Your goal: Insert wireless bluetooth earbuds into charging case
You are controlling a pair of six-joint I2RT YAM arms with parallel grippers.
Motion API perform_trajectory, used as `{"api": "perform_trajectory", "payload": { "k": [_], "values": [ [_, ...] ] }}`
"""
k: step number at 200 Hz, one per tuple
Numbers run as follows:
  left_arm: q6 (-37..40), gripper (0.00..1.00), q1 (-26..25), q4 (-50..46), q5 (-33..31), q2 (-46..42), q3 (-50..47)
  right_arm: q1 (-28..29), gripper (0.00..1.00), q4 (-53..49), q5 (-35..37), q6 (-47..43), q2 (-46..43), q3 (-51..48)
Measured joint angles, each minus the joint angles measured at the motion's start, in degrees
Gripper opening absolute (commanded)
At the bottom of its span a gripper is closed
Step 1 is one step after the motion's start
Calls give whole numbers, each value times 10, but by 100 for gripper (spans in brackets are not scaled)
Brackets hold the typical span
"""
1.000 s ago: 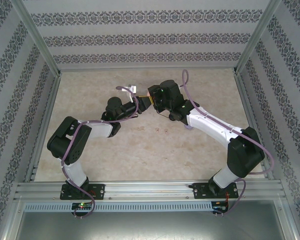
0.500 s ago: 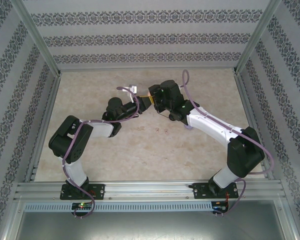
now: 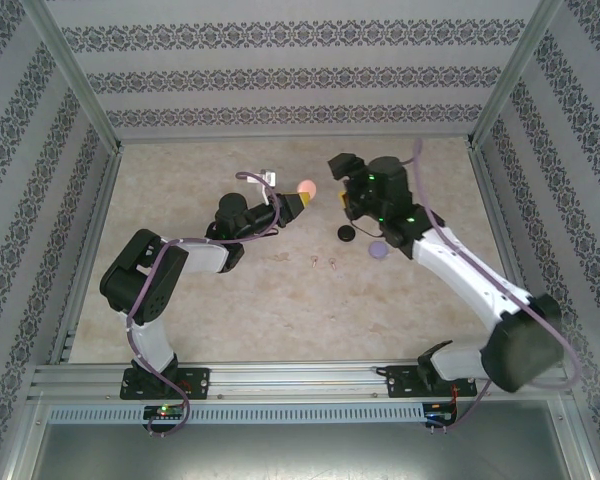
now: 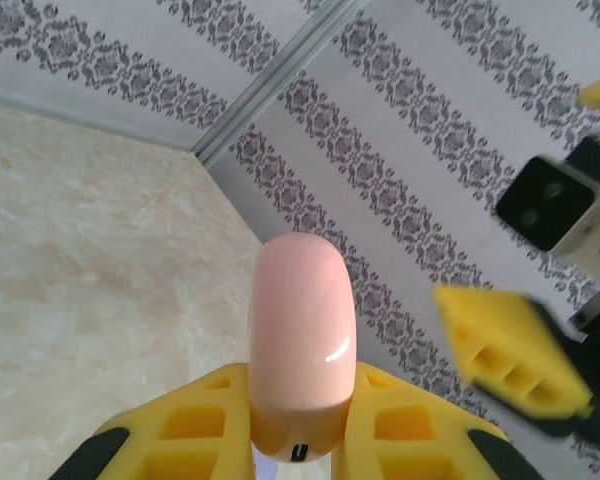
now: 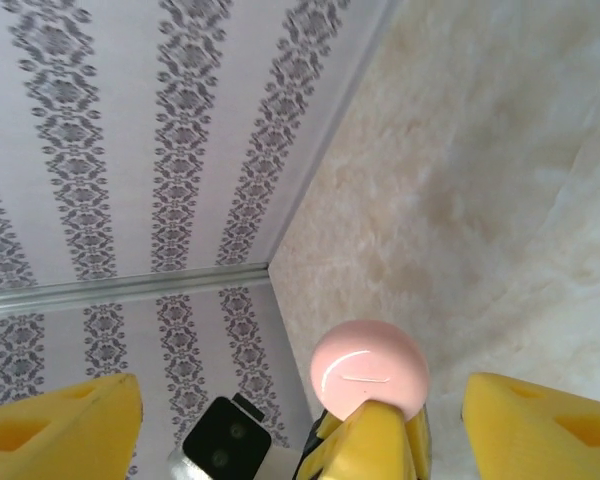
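Reaching from the left side towards the middle of the tabletop (image 3: 280,320), the left arm carries its hand (image 3: 300,199) near the far half of the surface. The left hand is closed narrow on a pale pink charging case (image 3: 306,188), a round, disc-like one. In the left wrist view the case (image 4: 302,320) is seen on its edge, and it is pressed between the two yellow fingers (image 4: 410,420), with the patterned wall (image 4: 400,150) behind it. The lid seems closed, but I cannot tell this for sure.

A little nearer to the arm bases and slightly to the right, two tiny earbuds (image 3: 323,264) lie on the bare tabletop, close to each other. They are pale, and they are too small to show their exact colour. They are not touching any hand or case.

Just to the right of the pink case is the right hand (image 3: 338,184), and it faces the left hand. Its yellow fingers (image 5: 60,420) stand wide apart and hold nothing; in the right wrist view the pink case (image 5: 369,369) shows its round face between them, not touching either one.

Beside the right arm, a black case (image 3: 348,234) lies flat on the tabletop. A lilac case (image 3: 378,249) lies near it to the right, partly against the arm.
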Motion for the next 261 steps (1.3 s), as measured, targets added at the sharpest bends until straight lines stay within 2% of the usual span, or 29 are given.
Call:
{"api": "perform_trajectory", "payload": {
  "k": [19, 41, 83, 110, 144, 196, 261],
  "values": [
    [13, 0, 0, -28, 17, -2, 0, -31, 80, -11, -23, -64, -32, -14],
    [34, 0, 1, -73, 45, -7, 8, -54, 80, -18, -65, -182, -31, -14],
    [80, 0, 8, -174, 109, -33, 37, -57, 77, -32, -167, -405, 15, -14],
    [106, 0, 8, -229, 142, -51, 58, -56, 74, -36, -211, -490, 43, -15],
    [120, 0, 8, -264, 169, -57, 70, -49, 71, -33, -237, -539, 62, -15],
    [124, 0, 12, -301, 177, -57, 70, -51, 66, -16, -245, -554, 80, -32],
    [125, 0, 12, -311, 182, -96, 70, -102, 63, 10, -247, -541, 80, -119]
  ]
}}
